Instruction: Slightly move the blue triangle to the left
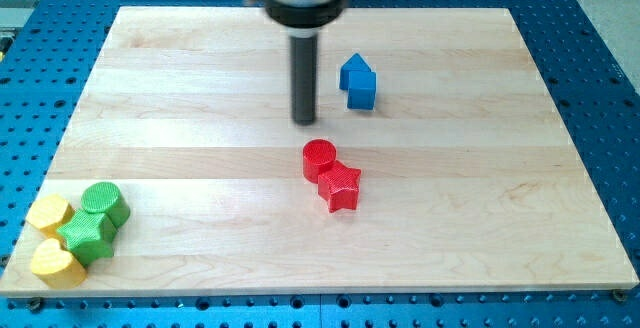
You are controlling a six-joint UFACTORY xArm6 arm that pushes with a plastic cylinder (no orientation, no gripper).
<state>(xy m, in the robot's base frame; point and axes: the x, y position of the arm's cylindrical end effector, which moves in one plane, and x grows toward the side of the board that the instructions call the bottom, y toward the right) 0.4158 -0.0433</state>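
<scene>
Camera view shows the jawless rod's tip (305, 120) just left of the blue triangle (355, 70) near the board's top, the wrong side, so any push now risks sending it right

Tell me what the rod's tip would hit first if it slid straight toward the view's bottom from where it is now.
Probably the red cylinder, which lies just below my tip and slightly to the view's right. The offset is small, so a glancing touch or narrow miss is possible.
</scene>
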